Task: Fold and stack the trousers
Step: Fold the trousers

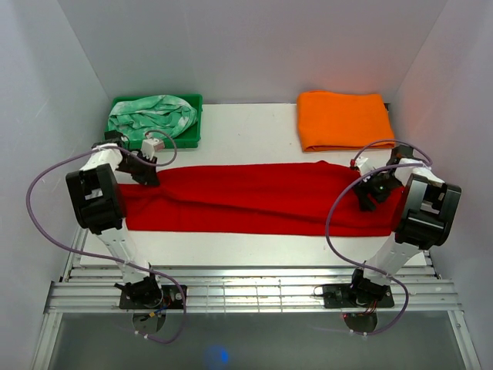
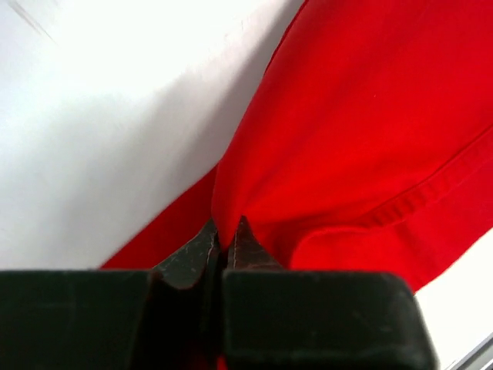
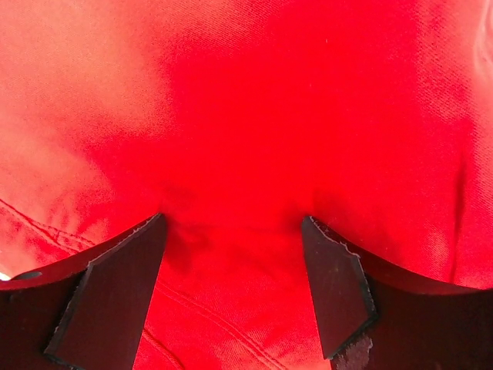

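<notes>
The bright red trousers lie stretched in a long band across the white board, from left to right. My left gripper sits at their left end. In the left wrist view it is shut on a pinched ridge of the red cloth, with the hem seam to the right. My right gripper is down on the trousers' right end. In the right wrist view its jaws stand wide apart, pressed into the red cloth, which bulges between the fingers.
A folded orange cloth lies at the back right. A green bin at the back left holds mint green and white patterned cloth. White walls close in on both sides. A metal rail frame runs along the near edge.
</notes>
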Motion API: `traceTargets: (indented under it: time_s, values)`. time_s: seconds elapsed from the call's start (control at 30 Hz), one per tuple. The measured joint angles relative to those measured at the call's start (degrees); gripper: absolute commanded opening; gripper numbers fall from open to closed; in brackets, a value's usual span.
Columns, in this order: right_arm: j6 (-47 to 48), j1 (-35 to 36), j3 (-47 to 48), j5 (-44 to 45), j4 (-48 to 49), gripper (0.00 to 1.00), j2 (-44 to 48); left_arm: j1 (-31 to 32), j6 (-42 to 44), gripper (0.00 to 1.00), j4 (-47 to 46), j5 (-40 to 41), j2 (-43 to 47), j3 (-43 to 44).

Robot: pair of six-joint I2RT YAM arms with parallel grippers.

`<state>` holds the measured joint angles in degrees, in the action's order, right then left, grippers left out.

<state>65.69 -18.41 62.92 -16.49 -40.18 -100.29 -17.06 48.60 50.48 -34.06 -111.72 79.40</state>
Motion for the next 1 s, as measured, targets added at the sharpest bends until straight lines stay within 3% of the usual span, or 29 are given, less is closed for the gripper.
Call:
traceTargets:
  time_s: [0.07,0.1,0.2,0.3,0.47,0.67,1.0]
  values:
    - [0.02,-0.33,0.74,-0.13,-0.24,0.79,-0.33,0.92,-0.57,0.34,-0.74,-0.94,0.22,2.19]
    - [0.09,-0.5,1.09,-0.11,-0.48,0.79,-0.39,1.05,-0.61,0.52,-1.05,-1.09,0.72,2.6]
    - [0.79,-1.16,3.56,-0.57,-3.21,0.82,-0.31,0.13,-1.36,0.75,-0.96,-0.85,3.74,2.73]
    - [0.96,-1.27,7.15,-2.16,-6.64,0.83,0.92,-2.4,-2.08,0.84,-0.57,-1.09,8.92,3.02]
    - [1.09,3.87,10.47,-5.79,-11.56,0.82,8.33,-9.14,0.94,0.86,3.48,-1.42,13.75,11.52]
    - [2.01,15.91,6.32,-6.84,-14.88,0.8,15.76,-16.0,15.63,0.84,10.25,1.03,12.48,15.5]
    - [0.37,29.07,-2.93,-3.08,-13.75,0.77,15.39,-17.22,34.93,0.84,17.51,3.72,5.81,14.73]
